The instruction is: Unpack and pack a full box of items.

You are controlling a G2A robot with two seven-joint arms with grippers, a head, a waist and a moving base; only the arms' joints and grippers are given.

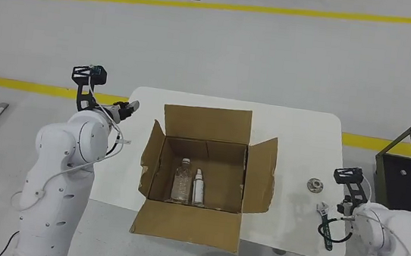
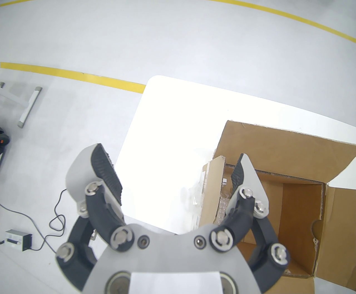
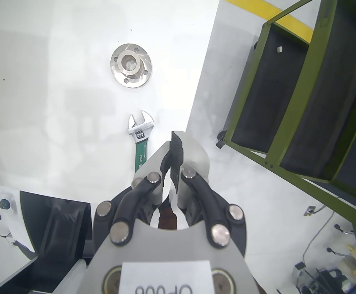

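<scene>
we see an open brown box [image 1: 200, 175], two bottles [image 1: 182, 180] inside
left tool [image 2: 170, 152] spread wide beside it; right tool [image 3: 174, 139] closed; white surface [image 1: 296, 138], yellow-lined floor [image 1: 201, 36].

The left gripper [image 2: 170, 154] has black ribbed pads [image 2: 107, 172] on pale grey fingers [image 2: 77, 171], with a plain brown cardboard box [image 2: 278, 144] beside one fingertip on a white table [image 2: 167, 125], while beyond the right gripper's [image 3: 175, 144] fingertips lie a green-handled, silver-headed wrench [image 3: 140, 142] and a silvery flange [image 3: 130, 66].
</scene>
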